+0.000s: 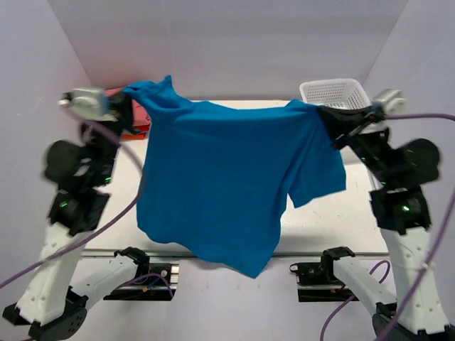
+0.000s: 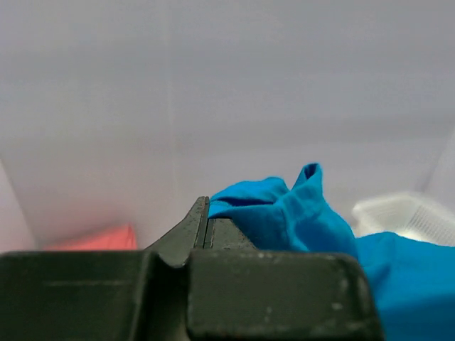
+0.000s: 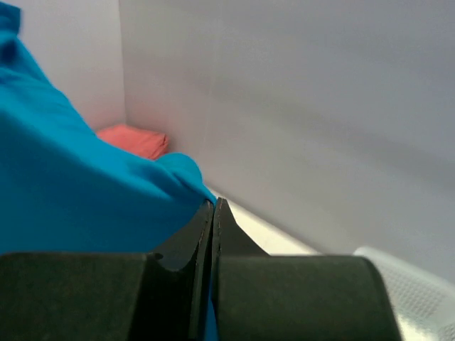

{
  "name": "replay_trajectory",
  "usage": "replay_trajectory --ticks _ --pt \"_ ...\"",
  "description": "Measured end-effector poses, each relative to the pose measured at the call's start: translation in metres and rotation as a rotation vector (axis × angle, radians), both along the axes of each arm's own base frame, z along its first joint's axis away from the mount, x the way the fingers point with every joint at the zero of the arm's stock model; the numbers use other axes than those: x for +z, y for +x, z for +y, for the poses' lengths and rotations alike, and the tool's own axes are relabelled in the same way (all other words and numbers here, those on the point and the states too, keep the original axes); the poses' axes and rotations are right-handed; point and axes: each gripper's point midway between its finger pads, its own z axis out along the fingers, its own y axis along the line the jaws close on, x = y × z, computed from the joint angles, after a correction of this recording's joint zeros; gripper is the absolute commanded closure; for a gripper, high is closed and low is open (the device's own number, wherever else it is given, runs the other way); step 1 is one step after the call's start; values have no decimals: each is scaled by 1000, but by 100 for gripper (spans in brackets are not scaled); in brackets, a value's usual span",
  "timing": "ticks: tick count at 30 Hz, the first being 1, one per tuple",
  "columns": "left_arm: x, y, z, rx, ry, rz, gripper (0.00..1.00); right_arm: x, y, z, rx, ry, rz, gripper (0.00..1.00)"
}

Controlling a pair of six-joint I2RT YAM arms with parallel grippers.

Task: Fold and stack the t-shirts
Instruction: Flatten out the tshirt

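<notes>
A bright blue t-shirt [image 1: 227,177] hangs spread in the air between both arms, its lower hem drooping over the table's near edge. My left gripper [image 1: 129,99] is shut on its upper left corner; the left wrist view shows the cloth [image 2: 298,220] bunched at the closed tips [image 2: 207,206]. My right gripper [image 1: 323,114] is shut on the upper right corner; the right wrist view shows cloth [image 3: 78,185] pinched at the closed tips [image 3: 213,206]. A folded orange-red shirt [image 1: 135,121] lies at the back left behind the left gripper and also shows in the left wrist view [image 2: 96,238] and the right wrist view [image 3: 131,138].
A white plastic mesh basket [image 1: 334,92] stands at the back right, close behind the right gripper; it also shows in the left wrist view [image 2: 402,213]. White walls enclose the table [image 1: 341,213] at back and sides.
</notes>
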Motion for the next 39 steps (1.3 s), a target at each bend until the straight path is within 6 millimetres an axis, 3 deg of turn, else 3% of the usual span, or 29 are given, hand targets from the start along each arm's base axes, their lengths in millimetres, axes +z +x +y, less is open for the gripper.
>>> replay_trajectory --ticks 7,10,15,19,22,26,35,37,38,39 --pt "-172 95 -18 153 74 364 100 -119 68 12 -16 20 299 100" --pt "-218 120 -21 215 111 463 100 -151 100 15 -46 9 388 100" --pt "-253 156 -25 303 139 504 100 -199 146 21 -72 -24 487 100" --pt "-300 194 -30 364 199 568 100 -262 185 24 -108 -70 633 100" --pt "-333 229 -36 388 235 614 100 -291 218 26 -138 -100 693 100" --pt "-372 270 -35 420 266 667 100 -311 261 28 -171 -133 722 100" --pt "-411 353 -17 492 241 683 98 -351 352 34 -237 -209 731 100" --pt "-421 371 -13 503 235 685 80 -364 366 33 -252 -229 736 96" --pt "-427 378 -10 507 233 691 63 -370 373 32 -262 -237 738 90" --pt "-433 386 -8 512 227 698 17 -378 379 32 -270 -247 745 70"
